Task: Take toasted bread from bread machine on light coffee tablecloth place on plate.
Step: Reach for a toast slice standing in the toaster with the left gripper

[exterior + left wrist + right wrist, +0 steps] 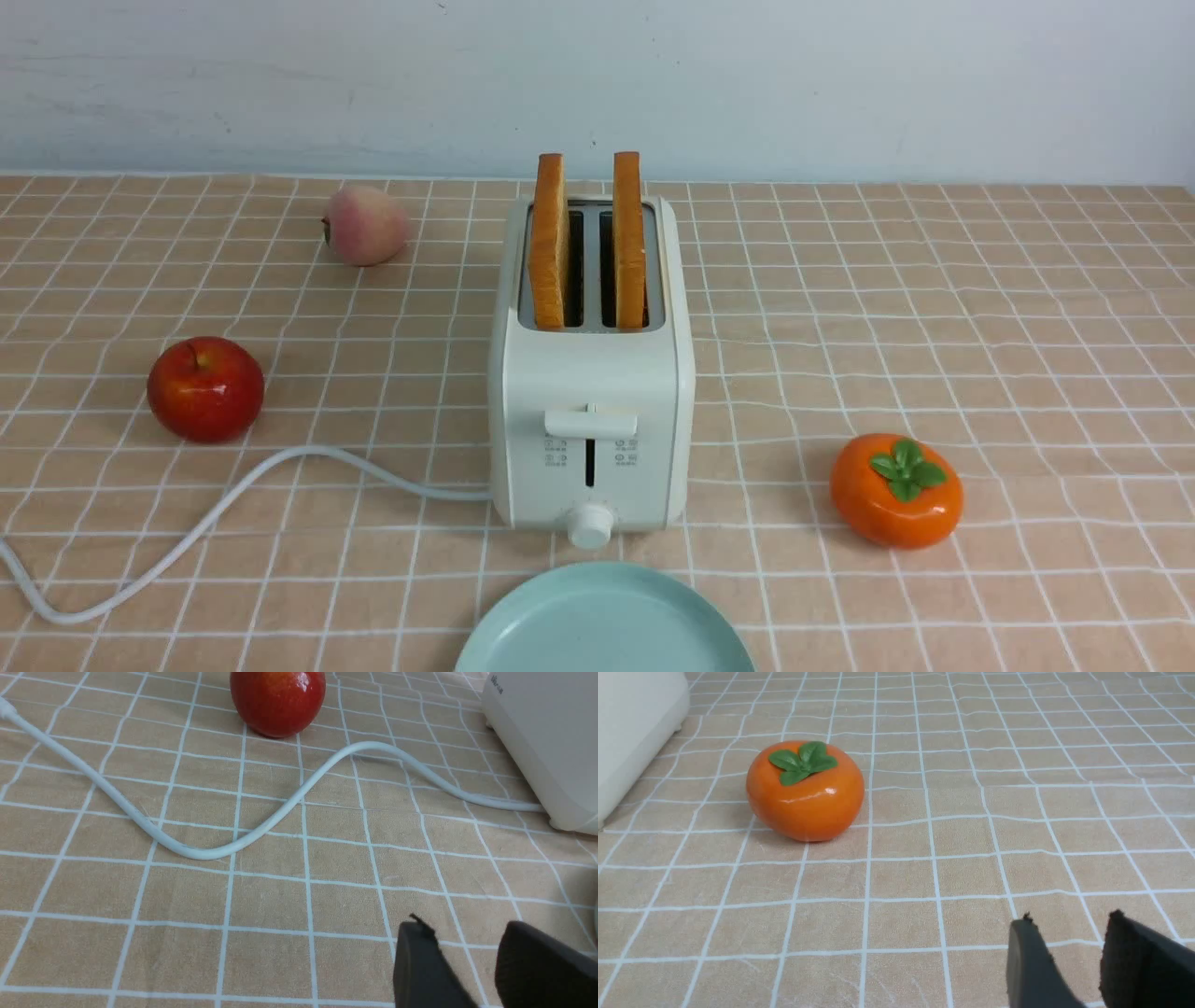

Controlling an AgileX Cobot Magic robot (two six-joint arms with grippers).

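Left wrist view: the left gripper (pixel 467 933) hangs low to the left of the bread machine (pixel 542 742), jaws moderately apart and empty. The right gripper (pixel 1069 924) is in the same state on the machine's right. The plate (pixel 607 625) lies just in front of the bread machine. Both slices of toasted bread (pixel 549 243) stand upright in its slots. Risks: a tilted lift may jam a slice against the slot edge and drag the machine. The left arm could also snag the cord (pixel 261 830).

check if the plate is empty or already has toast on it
Empty, on the part in view: the plate shows bare green, and both toasted bread slices stand in the bread machine.
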